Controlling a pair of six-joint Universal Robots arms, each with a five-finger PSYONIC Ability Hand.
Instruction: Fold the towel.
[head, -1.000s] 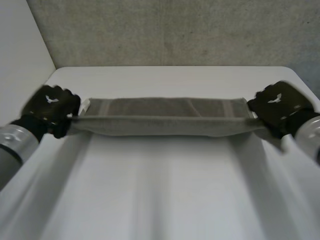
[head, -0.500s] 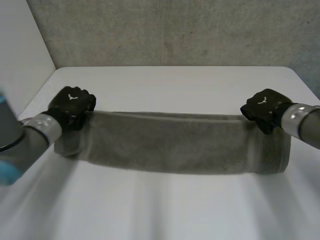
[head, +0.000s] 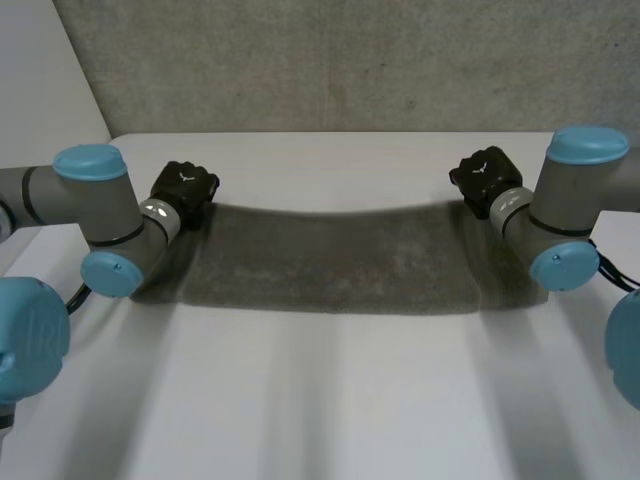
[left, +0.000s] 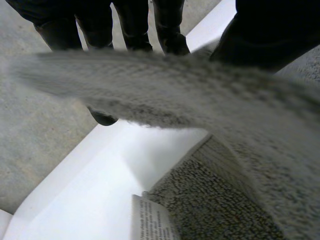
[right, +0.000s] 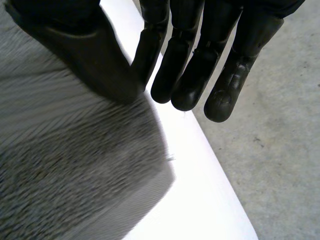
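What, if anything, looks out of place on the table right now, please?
Nothing is spilled or damaged. On the grey terry towel, the far edge sags midway between the left hand and right hand pinching its far corners.

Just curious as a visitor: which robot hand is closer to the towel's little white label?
Left. The left hand pinches the towel at the end right by the label; the right hand pinches the corner at the opposite end.
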